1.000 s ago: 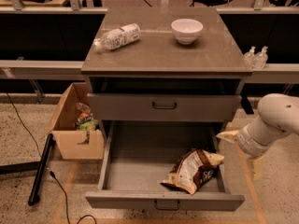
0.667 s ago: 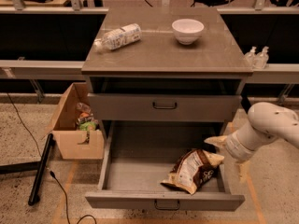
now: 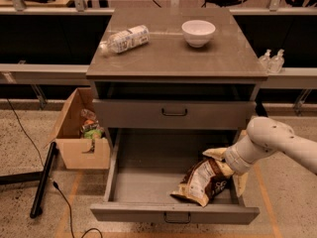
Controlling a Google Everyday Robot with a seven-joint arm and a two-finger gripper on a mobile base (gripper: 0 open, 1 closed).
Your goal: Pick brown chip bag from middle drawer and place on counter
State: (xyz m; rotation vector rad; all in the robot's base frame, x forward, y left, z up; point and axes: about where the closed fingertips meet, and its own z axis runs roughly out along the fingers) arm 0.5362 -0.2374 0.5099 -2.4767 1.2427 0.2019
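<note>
the desk (image 3: 173, 53) fills the upper centre, carrying a plastic bottle (image 3: 126, 38) on its side and a white bowl (image 3: 198, 32). below it the middle drawer (image 3: 148, 177) stands pulled out. the white arm (image 3: 277, 140) is cut off at the right edge. the brown chip bag (image 3: 203, 181) lies in the drawer's lower right, its right end hidden by the gripper (image 3: 227, 171). the tan fingers (image 3: 216, 153) are spread wide on either side of that end, nothing lifted; contact is unclear. since a second ago the gripper has moved left onto the bag, which has not shifted.
</note>
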